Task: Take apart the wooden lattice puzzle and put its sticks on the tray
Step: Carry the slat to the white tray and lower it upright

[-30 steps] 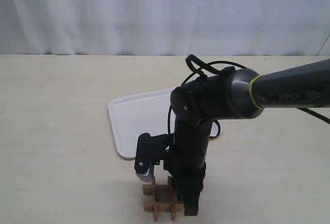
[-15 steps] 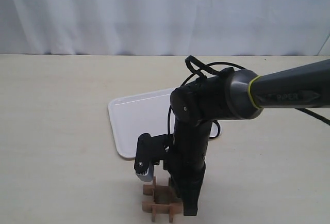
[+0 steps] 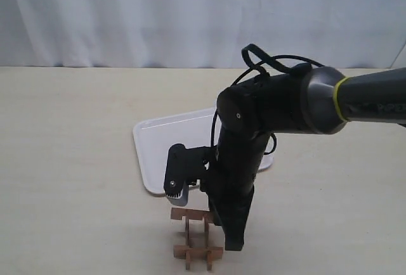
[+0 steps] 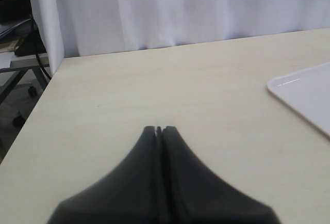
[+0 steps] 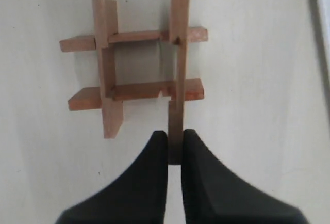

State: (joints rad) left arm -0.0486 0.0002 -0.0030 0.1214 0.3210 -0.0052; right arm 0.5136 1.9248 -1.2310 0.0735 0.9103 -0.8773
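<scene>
1. The wooden lattice puzzle [image 3: 196,240] is found at the bottom centre of the exterior frame. It is set on the table [image 3: 76,173], just below the lower-left corner of the tray [image 3: 166,139] and not touching it.
2. The "#" outline is made up of four bars. One stick [image 5: 179,53] is seen narrow edge up, crossing both cross bars. Whether it is seated in their notches cannot be told.
3. The near end of that stick is clamped in the right gripper [image 5: 174,137], with the jaws clenched on it, one on each side.
4. The other three sticks [image 5: 108,69] are seen on edge and interlocked on the table.
5. The right arm [image 3: 273,110] is brought in from the right edge of the exterior frame and bent downward at mid-frame. Its gripper body is pointed down at the right side of the puzzle.
6. A wrist camera [image 3: 177,179] is carried on the arm's left side and is seen over the tray's lower edge.
7. The tray is placed at frame centre, with its right part hidden by the arm.
8. The left gripper [image 4: 159,129] is seen with its jaws pressed tip to tip, held over bare table. A tray corner is seen well apart from it.
9. A black cable [image 3: 260,59] is looped above the arm's bend, and a white curtain [image 3: 127,15] is hung across the upper frame.
</scene>
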